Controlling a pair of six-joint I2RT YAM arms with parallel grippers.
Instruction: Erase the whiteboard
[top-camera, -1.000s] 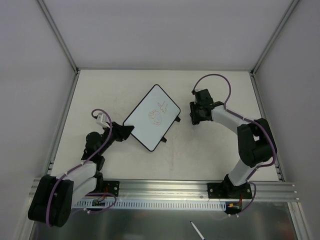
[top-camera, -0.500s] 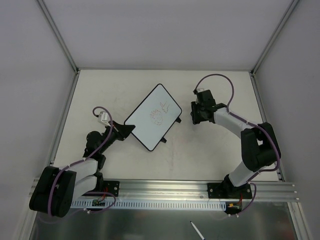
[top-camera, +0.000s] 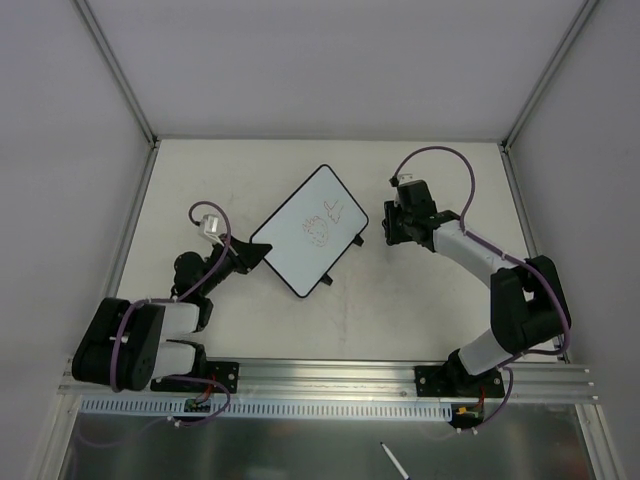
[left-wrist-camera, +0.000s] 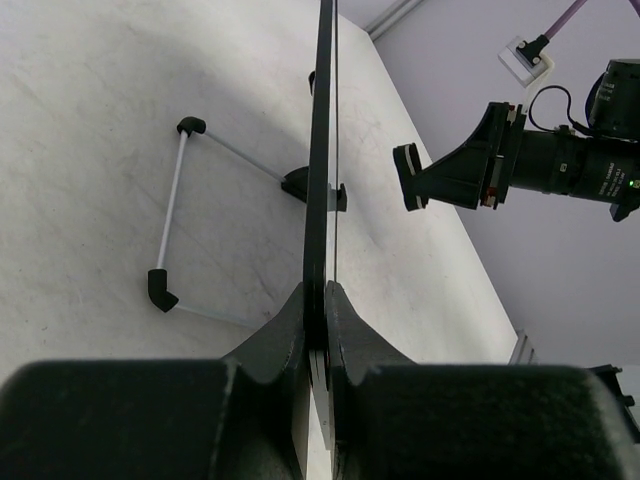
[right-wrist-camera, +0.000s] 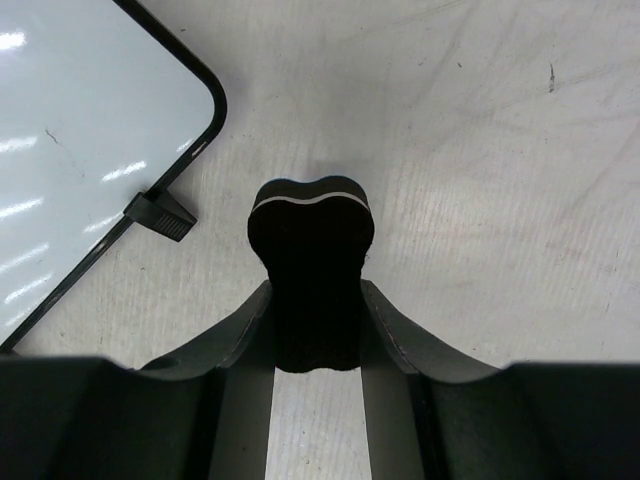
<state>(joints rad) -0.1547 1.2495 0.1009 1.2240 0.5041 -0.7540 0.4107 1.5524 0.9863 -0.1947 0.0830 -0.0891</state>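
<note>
The whiteboard, white with a thin black rim and reddish scribbles, sits tilted in the table's middle. My left gripper is shut on its left edge; in the left wrist view the board shows edge-on between my fingers. My right gripper is shut on the small black bone-shaped eraser, just right of the board. The right wrist view shows the board's corner and one black tab to the left of the eraser.
White enclosure walls stand on three sides. An aluminium rail runs along the near edge. A pen lies on the metal shelf below it. In the left wrist view the board's wire stand rests on the table.
The left arm has shifted and the board has moved slightly up and right. The right gripper with the eraser has edged a little to the right.
</note>
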